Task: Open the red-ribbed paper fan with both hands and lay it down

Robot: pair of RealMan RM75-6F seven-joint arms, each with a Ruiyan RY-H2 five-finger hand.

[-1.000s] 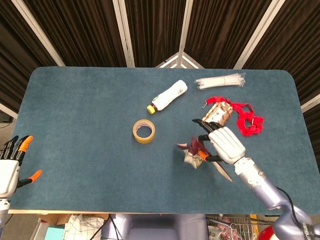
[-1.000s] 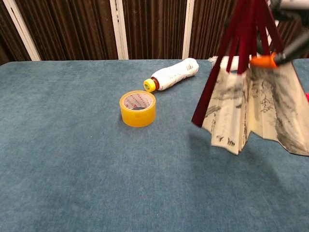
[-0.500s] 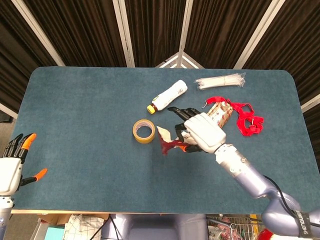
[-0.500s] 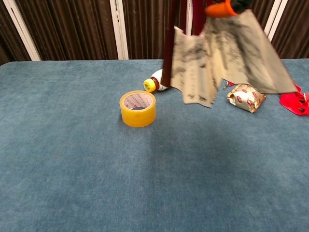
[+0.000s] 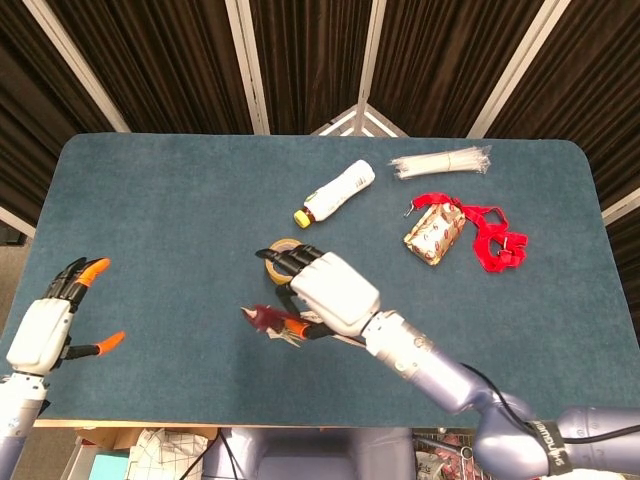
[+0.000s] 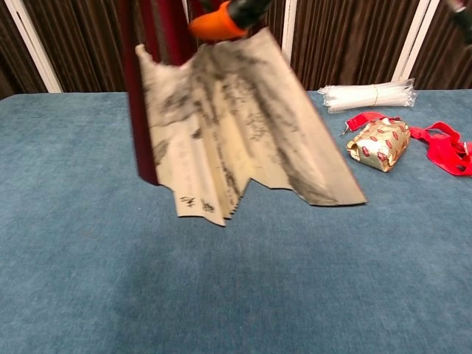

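Right hand [image 5: 330, 292] gripped the partly spread red-ribbed paper fan [image 6: 236, 140], held above the table [image 5: 150, 220] near the tape roll [image 5: 272, 250]. Left hand [image 5: 45, 330] empty, fingers apart, at the table's near-left edge.

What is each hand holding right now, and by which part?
The right hand grips the paper fan up at its red ribs, paper hanging down. The left hand holds nothing.

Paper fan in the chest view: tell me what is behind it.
The paper fan, held by the right hand, covers the table's middle. Beside it show blue table and dark curtains. The head view places the yellow tape roll there; the chest view hides it entirely.
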